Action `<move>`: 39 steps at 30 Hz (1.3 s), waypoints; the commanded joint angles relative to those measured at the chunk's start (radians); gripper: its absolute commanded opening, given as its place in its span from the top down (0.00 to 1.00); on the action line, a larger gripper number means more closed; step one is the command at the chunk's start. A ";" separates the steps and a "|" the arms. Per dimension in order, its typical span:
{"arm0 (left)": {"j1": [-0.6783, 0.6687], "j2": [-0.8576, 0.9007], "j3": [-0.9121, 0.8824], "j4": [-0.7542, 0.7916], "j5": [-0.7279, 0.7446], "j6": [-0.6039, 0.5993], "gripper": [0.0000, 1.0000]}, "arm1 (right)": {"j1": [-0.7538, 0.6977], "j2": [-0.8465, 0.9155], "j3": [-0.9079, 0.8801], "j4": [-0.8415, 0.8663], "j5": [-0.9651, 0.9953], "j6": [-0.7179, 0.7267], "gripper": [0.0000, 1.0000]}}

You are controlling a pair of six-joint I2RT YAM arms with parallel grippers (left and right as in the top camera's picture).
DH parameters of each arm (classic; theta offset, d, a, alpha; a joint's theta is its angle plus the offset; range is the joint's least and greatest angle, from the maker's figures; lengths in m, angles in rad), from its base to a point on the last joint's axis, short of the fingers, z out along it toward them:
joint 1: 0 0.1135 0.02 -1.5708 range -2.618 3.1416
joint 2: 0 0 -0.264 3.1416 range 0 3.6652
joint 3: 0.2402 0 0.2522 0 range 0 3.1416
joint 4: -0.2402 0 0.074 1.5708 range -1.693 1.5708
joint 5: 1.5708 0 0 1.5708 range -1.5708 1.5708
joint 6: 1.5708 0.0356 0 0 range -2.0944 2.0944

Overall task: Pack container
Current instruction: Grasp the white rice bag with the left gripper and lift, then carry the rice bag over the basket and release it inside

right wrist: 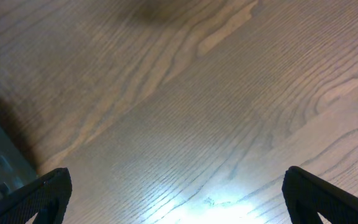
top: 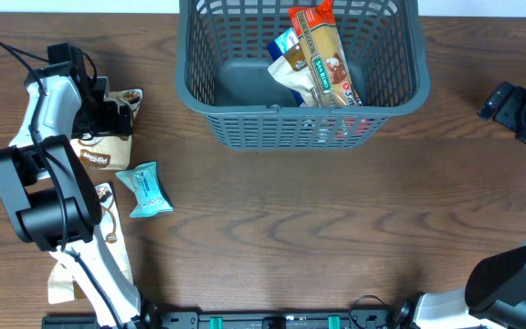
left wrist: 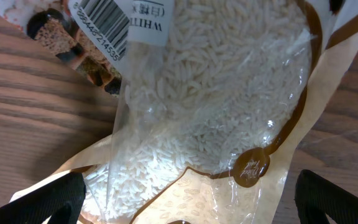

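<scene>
Looking down from overhead, you have the container point(top: 245, 108) at the far middle of the table point(top: 336, 238), a dark grey-blue basket with slotted sides. It already holds an orange-red pasta packet point(top: 325, 55) lying just right of the middle and a blue-and-white packet point(top: 289, 47) just beside it; the left part of its floor is bare. Your left gripper point(left wrist: 188, 199) is well to the left of the basket, over a small cluster of packets. In the left wrist view its two black fingertips point(left wrist: 48, 202) sit spread at the bottom corners of the frame, jaws wide apart and clamped on nothing. A clear-windowed bag of white rice point(left wrist: 229, 93) with tan and brown trim lies on the wood directly below them, a barcode label point(left wrist: 101, 18) near its top edge. A teal packet point(top: 146, 189) lies on the table just beside that cluster, toward the near side. Your right gripper point(right wrist: 179, 193) is off at the right edge of the table, apart from the basket; its jaws are likewise wide apart over bare wood, with only a corner of the basket's lattice showing at the left of the right wrist view.
</scene>
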 commanded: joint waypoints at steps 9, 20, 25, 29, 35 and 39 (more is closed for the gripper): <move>-0.008 0.048 0.008 0.010 0.032 0.013 0.01 | -0.001 -0.004 -0.001 -0.002 0.003 0.011 0.01; -0.010 0.155 0.008 -0.014 0.032 -0.010 0.01 | 0.000 -0.004 -0.001 -0.002 0.004 0.011 0.01; -0.010 0.152 0.008 -0.011 0.032 -0.014 0.14 | 0.000 -0.004 -0.001 -0.002 0.003 0.011 0.01; -0.010 0.152 0.008 -0.003 0.026 -0.041 0.61 | -0.001 -0.004 -0.001 -0.002 0.003 0.011 0.01; -0.010 0.152 0.008 0.037 0.016 -0.066 0.94 | 0.000 -0.004 -0.001 -0.002 0.003 0.011 0.01; -0.010 0.151 0.008 0.065 0.016 -0.079 0.94 | 0.000 -0.004 -0.001 -0.002 0.003 0.011 0.01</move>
